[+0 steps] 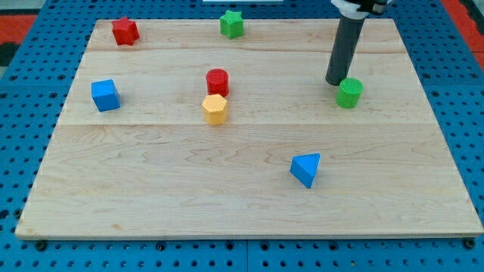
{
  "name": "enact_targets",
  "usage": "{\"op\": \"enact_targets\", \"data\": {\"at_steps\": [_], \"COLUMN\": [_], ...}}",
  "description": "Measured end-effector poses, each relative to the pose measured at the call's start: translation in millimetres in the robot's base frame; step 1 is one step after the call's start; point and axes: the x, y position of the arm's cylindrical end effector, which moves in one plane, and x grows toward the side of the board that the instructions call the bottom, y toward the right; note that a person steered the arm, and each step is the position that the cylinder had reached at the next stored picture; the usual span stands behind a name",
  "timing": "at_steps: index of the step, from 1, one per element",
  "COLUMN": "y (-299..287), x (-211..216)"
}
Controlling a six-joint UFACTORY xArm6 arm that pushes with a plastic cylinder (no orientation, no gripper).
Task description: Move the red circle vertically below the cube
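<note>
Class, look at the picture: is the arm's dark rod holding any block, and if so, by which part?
Nothing is held. My tip only stands on the wooden board beside the green round block, at its left; contact cannot be told.

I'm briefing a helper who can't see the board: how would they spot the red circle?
On the wooden board, look just left of centre, where two blocks sit touching. The red circle is the upper one, a short round cylinder above the yellow block. The other red block, at top left, is star-like.
</note>
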Motion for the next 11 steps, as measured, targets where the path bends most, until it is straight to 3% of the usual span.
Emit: {"op": "enact_targets", "data": {"at_steps": [1,2,3,4,6,8,11], "y": [-62.2,-14.8,-6.1,-48.3,-48.6,-82.6,-98.0], "x": [1.6,38.2,42.4,52.1,49.8,1.5,6.7]}}
